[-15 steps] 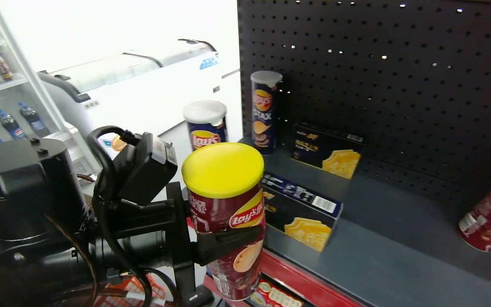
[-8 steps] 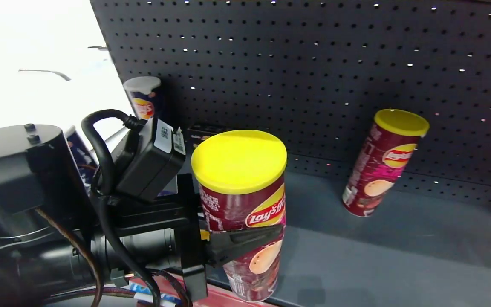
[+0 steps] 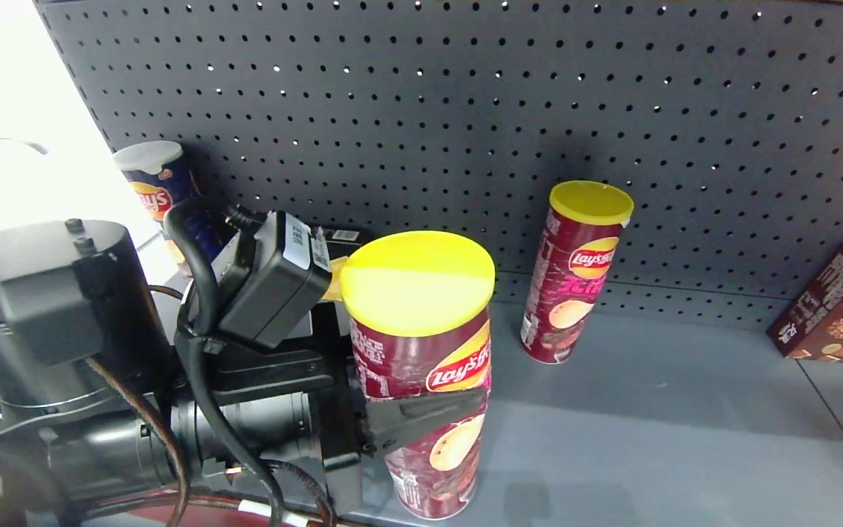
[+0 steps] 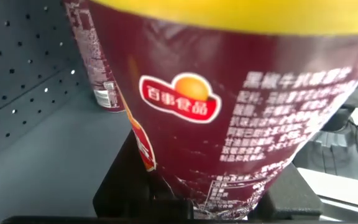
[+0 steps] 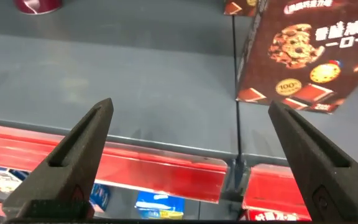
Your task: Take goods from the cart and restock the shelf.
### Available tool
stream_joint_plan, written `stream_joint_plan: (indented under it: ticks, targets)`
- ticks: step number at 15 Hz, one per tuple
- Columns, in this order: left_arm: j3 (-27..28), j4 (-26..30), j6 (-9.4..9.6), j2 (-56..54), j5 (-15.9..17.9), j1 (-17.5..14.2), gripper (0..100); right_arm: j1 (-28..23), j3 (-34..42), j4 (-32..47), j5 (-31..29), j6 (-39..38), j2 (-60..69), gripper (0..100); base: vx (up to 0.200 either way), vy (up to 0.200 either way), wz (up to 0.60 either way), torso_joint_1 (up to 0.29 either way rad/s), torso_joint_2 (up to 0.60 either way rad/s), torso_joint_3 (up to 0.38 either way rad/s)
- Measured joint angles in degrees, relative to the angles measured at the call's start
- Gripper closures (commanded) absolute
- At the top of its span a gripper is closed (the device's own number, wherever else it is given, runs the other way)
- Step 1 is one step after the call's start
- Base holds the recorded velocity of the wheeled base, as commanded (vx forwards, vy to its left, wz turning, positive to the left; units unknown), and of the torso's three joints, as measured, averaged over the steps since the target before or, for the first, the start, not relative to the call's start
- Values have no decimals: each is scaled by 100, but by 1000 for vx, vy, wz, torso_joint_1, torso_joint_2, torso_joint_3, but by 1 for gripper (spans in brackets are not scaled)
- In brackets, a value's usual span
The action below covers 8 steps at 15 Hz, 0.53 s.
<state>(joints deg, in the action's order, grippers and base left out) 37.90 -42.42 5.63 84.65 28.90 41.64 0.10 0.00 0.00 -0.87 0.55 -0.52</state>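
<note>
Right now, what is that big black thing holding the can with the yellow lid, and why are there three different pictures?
It's a robot with two arms, restocking a shop shelf. The big picture comes from a camera on its head; the other two from cameras on its wrists. The black thing is its left arm, whose left end effector, a pinching hand, grips the dark red can. On the grey shelf stand a matching can, a blue can and a brown box. The right end effector hangs open near the shelf's front edge, holding nothing.
</note>
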Motion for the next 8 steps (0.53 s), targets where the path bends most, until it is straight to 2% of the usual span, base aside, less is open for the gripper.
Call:
stream_joint_plan:
  ticks: [8]
  targets:
    - [-1,-16,-9,74,-6,-22,100,0,0,2,-2,-12,0,0,0,0,0,0,0,0]
